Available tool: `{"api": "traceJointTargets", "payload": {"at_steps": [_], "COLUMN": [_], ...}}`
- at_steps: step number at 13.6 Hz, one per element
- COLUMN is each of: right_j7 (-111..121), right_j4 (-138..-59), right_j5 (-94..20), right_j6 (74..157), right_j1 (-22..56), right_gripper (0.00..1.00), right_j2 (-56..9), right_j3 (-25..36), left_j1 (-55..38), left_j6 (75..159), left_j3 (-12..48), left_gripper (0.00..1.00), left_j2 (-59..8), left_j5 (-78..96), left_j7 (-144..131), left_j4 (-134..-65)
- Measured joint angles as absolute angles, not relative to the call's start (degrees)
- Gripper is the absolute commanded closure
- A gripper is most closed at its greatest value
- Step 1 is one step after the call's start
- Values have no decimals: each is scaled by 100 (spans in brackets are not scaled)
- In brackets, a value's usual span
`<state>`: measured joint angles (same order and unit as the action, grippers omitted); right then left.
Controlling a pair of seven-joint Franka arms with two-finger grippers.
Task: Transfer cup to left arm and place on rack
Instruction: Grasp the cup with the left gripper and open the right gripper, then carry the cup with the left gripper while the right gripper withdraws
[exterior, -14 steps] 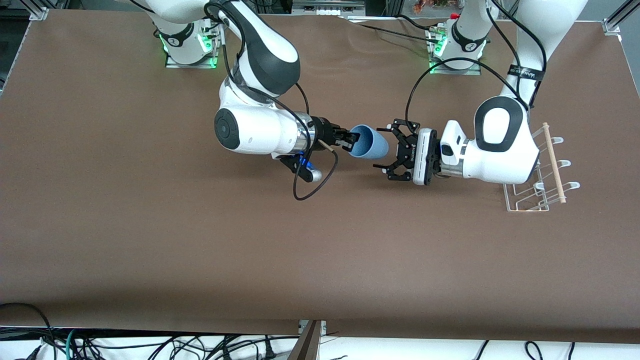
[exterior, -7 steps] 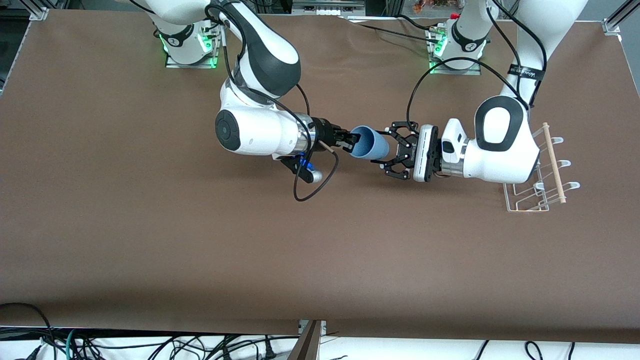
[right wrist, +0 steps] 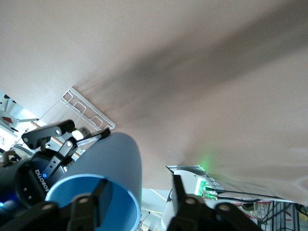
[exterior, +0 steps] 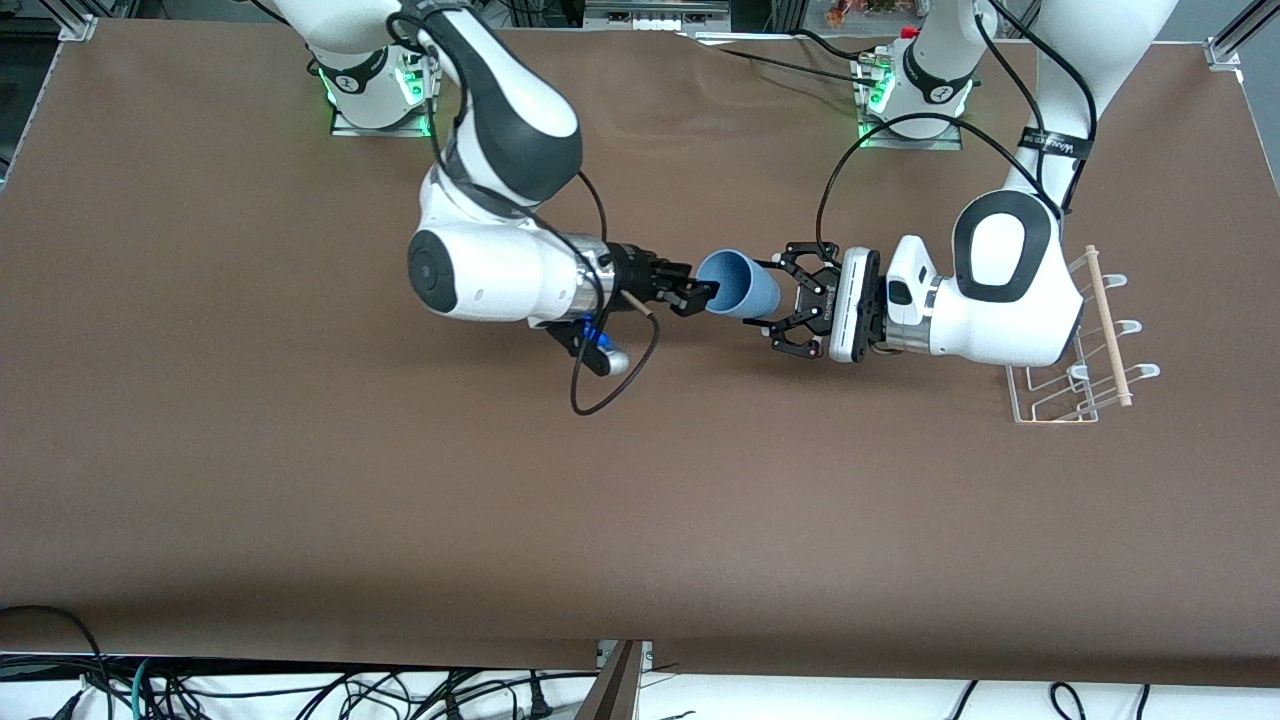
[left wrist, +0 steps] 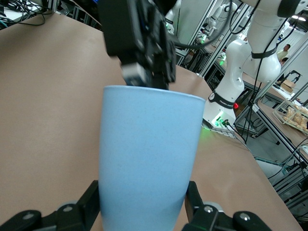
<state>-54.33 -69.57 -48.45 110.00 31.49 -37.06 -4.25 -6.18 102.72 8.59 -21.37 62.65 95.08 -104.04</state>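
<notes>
Mid-air handover over worktop (exterior: 300, 480): left gripper (exterior: 778, 300) jaws clamped on cup (exterior: 742, 285) base. Right gripper (exterior: 697, 292) jaws spread at the rim, so cup hangs from left arm (exterior: 1000, 290) only, ready for rack (exterior: 1085, 340).

Our left gripper (exterior: 778, 305) reaches sideways mid-air, fingers (left wrist: 82, 207) clamped around the cup (exterior: 740, 284). Our right gripper (exterior: 700, 291) faces it at the rim, fingers (right wrist: 89, 202) parted.
</notes>
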Motion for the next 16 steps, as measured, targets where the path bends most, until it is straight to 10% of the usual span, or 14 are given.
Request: {"api": "traceJointTargets", "payload": {"at_steps": [16], "right_j7": [-3153], "right_j4": [-6789], "right_j5": [-2919], "right_j6": [7464], "right_j1": [324], "right_gripper": [1], "right_j2": [-2173], "right_j3": [-284], "left_j1": [-589], "left_j6": [9961], "left_j3": [840], "left_gripper": [100], "left_j2": [-1797], "left_j5": [-394], "left_j7": [7141], "left_j4": [-9586]}}
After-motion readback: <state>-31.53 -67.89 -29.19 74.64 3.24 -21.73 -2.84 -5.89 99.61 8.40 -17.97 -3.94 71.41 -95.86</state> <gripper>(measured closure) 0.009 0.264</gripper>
